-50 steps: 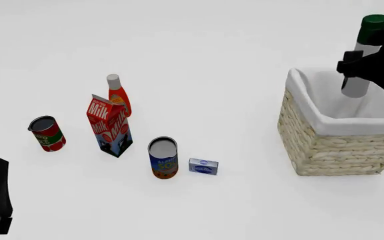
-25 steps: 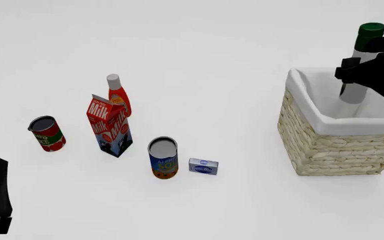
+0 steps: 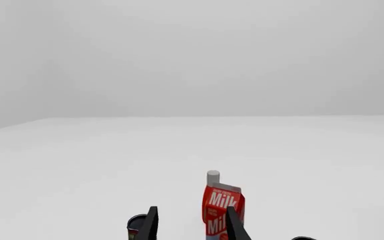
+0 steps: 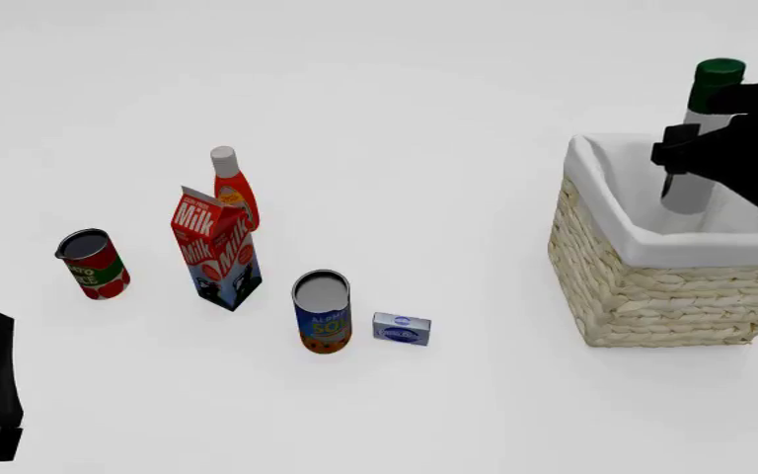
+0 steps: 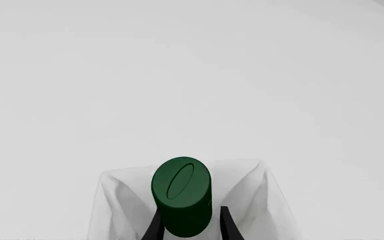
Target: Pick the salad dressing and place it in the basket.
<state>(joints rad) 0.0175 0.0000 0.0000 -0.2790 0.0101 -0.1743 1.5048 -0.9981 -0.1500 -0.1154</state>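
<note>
Green-capped salad dressing (image 4: 695,148) upright above basket (image 4: 655,286)

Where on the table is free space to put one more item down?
Bare table lies between the small blue box and the basket, and across the far side. It is crowded around the milk carton, red-orange bottle and two cans.
</note>
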